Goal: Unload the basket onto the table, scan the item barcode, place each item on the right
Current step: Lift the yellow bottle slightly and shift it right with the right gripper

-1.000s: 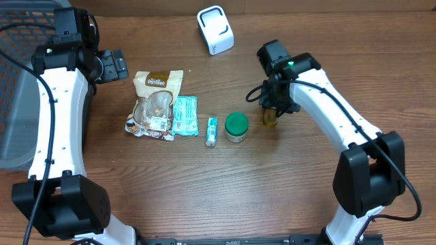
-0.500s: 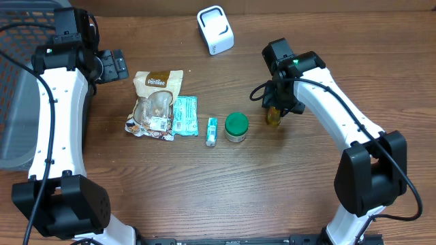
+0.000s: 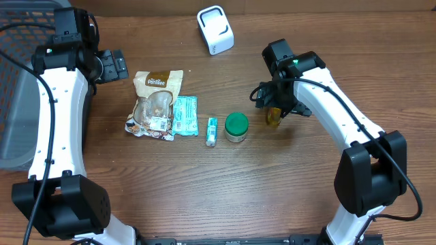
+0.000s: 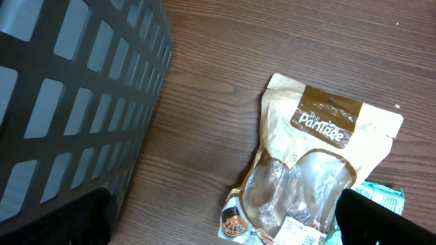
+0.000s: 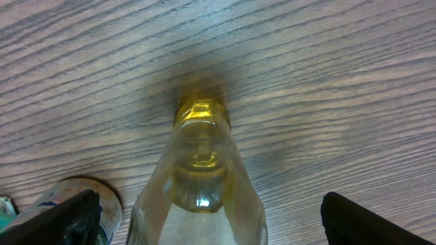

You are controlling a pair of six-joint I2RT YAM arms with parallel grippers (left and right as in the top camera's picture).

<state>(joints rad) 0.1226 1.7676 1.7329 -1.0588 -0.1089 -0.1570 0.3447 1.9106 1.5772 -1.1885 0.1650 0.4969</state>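
The right arm's fingers (image 5: 71, 221) stand spread wide, released, either side of a small yellow bottle (image 5: 199, 170) right of centre on the surface (image 3: 204, 190), beside a green-lidded jar (image 3: 236, 126). The left arm's fingers (image 4: 58, 219) gape empty over a snack pouch (image 4: 320, 170). A white scanner (image 3: 215, 30) sits top centre.

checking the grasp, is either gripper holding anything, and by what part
Nothing held: right gripper stands open around the yellow bottle, left gripper open too.
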